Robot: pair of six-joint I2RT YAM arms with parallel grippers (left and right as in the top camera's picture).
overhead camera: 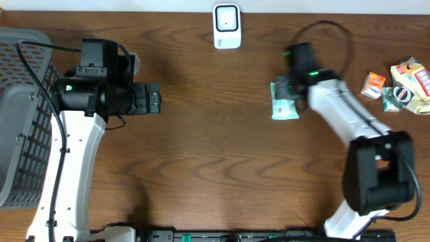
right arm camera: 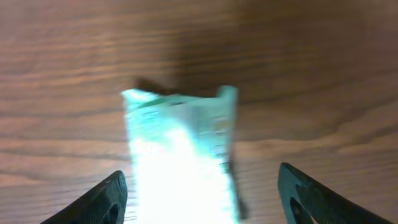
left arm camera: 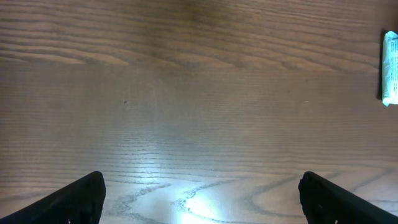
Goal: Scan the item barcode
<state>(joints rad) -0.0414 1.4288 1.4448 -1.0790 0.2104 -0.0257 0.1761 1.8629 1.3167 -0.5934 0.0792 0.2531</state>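
Toward the table's point(overhead camera: 201, 134) far edge, square the spread right claw point(right arm camera: 200, 186) over the flat pale-green foil packet point(overhead camera: 285, 107), then pinch its sides.

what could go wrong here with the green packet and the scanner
1. The green packet lies on the table away from the scanner, with the right tool open, so it may go unscanned.
2. It lies flat; a grasp might shove it rather than lift it.

The left gripper point(left arm camera: 202, 204) fingers point(left arm camera: 78, 202) stand wide apart at the lower corners above brown wood-grain worktop point(left arm camera: 186, 93). A pale green-white packet point(left arm camera: 390, 68), possibly a wrapped item, lies on it, cropped by the right edge.
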